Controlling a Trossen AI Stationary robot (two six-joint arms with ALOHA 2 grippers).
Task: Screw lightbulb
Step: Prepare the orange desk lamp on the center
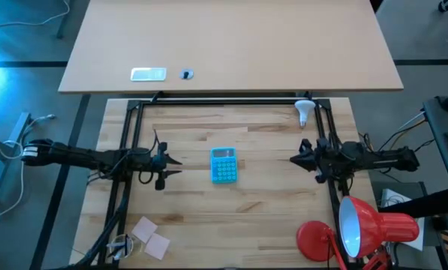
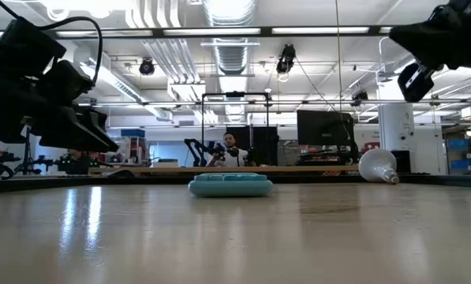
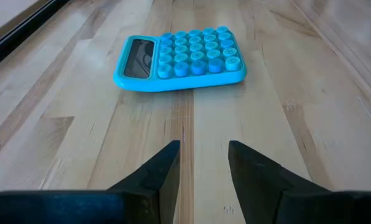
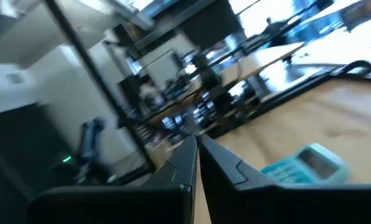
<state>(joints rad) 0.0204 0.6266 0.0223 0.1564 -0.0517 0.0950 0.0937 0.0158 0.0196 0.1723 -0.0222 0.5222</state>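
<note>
The white lightbulb (image 1: 305,111) (image 2: 379,166) lies on its side on the table near the far right corner, with nothing touching it. The red desk lamp (image 1: 366,229) stands at the near right corner, its round shade showing a white inside. My right gripper (image 1: 294,158) (image 4: 197,142) hovers shut and empty above the table, on the near side of the bulb. My left gripper (image 1: 175,166) (image 3: 204,155) is open and empty at the table's left, pointing at a blue calculator (image 1: 224,165) (image 3: 179,57).
The blue calculator (image 2: 230,184) lies at the table's middle between the two grippers. Pink and tan sticky notes (image 1: 150,237) lie near the near left corner. A black frame (image 1: 224,103) runs along the table's far edge and sides. A second desk (image 1: 231,41) stands beyond.
</note>
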